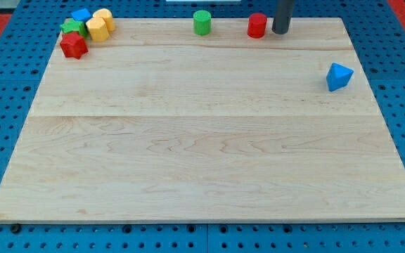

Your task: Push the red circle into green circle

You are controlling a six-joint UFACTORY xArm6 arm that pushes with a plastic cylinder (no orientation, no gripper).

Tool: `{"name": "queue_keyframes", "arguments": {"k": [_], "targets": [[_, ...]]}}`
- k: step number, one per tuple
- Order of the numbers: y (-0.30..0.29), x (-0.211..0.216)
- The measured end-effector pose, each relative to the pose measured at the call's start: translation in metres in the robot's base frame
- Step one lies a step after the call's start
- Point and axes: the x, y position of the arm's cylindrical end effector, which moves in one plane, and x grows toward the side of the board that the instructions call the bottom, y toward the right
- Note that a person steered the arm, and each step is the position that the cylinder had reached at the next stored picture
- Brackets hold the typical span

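Observation:
The red circle (pixel 257 25) stands near the board's top edge, right of centre. The green circle (pixel 202 22) stands to its left on the same line, with a clear gap between them. My tip (pixel 280 31) rests on the board just to the right of the red circle, close beside it with a narrow gap. The rod rises out of the view's top.
A cluster sits at the top left corner: a red star (pixel 74 46), a green block (pixel 72 28), a blue block (pixel 81 15) and two yellow blocks (pixel 98 29) (pixel 105 17). A blue triangular block (pixel 339 76) lies near the right edge. The wooden board (pixel 202 140) lies on blue pegboard.

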Motion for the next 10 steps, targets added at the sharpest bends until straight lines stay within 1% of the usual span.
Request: {"name": "queue_keyframes", "arguments": {"k": [1,2,3,4,5,6,7,8,10], "targets": [[-0.019,0.007],[-0.021,0.007],[-0.01,-0.001],[-0.01,-0.019],[-0.026,-0.031],[-0.05,-0.031],[-0.045,-0.031],[-0.016,-0.039],[-0.066,-0.044]]}}
